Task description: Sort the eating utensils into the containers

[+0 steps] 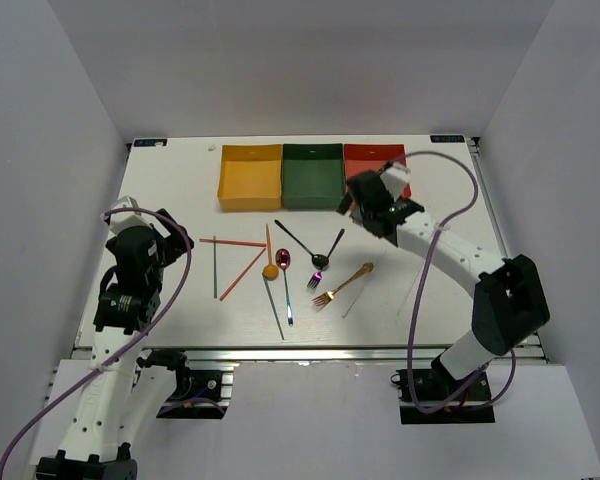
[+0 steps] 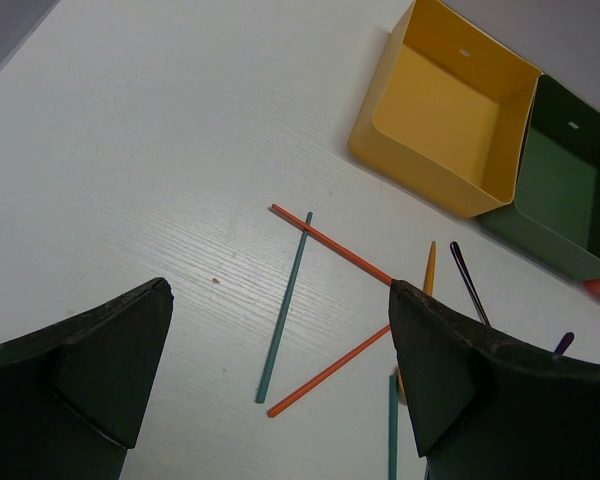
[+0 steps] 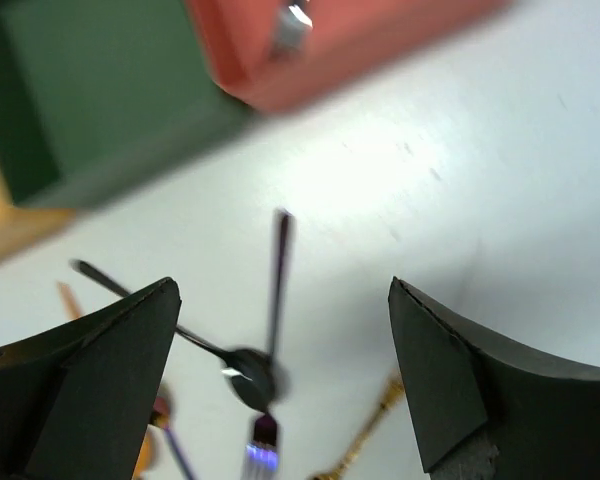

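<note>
Utensils lie on the white table: two orange-red chopsticks (image 1: 233, 242) (image 2: 330, 244), a grey-green chopstick (image 1: 215, 266) (image 2: 283, 310), an orange spoon (image 1: 270, 257), a purple spoon (image 1: 283, 259), a black spoon (image 1: 300, 243) (image 3: 245, 375), an iridescent fork (image 1: 327, 258) (image 3: 278, 285) and a gold fork (image 1: 342, 285) (image 3: 375, 425). The yellow-orange tray (image 1: 227, 178) (image 2: 445, 110), dark green tray (image 1: 312, 176) (image 3: 100, 90) and red-orange tray (image 1: 365, 155) (image 3: 340, 40) stand in a row at the back. My left gripper (image 1: 175, 238) (image 2: 280, 287) is open and empty above the chopsticks. My right gripper (image 1: 355, 205) (image 3: 282, 290) is open and empty, above the table in front of the red-orange tray.
A silver chopstick (image 1: 273, 308) and a teal-handled piece (image 1: 288, 298) lie near the front edge. Something shiny and silver (image 3: 292, 25) shows at the red-orange tray. The right wrist view is blurred. A purple cable (image 1: 450, 165) arcs over the right side.
</note>
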Controlling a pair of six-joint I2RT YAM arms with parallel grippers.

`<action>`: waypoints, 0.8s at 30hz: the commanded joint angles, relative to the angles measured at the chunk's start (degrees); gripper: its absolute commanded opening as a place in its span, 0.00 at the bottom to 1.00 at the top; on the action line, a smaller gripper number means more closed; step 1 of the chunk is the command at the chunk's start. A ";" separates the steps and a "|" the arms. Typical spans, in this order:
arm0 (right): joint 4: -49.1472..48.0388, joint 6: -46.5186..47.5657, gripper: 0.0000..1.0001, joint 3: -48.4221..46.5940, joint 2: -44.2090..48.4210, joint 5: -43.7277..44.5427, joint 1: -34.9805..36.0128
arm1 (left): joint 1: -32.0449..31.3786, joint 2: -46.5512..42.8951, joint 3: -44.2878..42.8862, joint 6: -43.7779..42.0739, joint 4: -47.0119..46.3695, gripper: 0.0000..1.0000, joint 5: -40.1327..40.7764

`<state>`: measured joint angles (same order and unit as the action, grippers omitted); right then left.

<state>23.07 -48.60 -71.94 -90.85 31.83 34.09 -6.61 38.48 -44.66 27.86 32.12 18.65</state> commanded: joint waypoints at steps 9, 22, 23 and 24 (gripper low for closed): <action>17.96 -27.76 0.89 1.72 -3.19 11.49 12.04 | -0.68 -1.74 0.28 -0.26 -0.74 0.98 0.42; 38.37 -52.29 0.64 -7.08 -15.93 5.79 19.44 | -2.35 -2.18 0.37 -0.26 -0.74 0.98 0.24; 38.02 -52.47 0.63 -7.07 -16.03 5.26 19.44 | -2.44 -2.18 0.37 -0.26 -0.74 0.98 0.24; 37.23 -52.39 0.62 -5.68 -16.03 4.65 19.44 | -2.53 -2.09 0.37 -0.26 -0.74 0.98 0.24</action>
<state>55.33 -94.87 -77.45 -106.87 36.82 53.30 -8.75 36.99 -44.58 27.88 32.10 18.65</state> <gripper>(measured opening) 0.628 0.981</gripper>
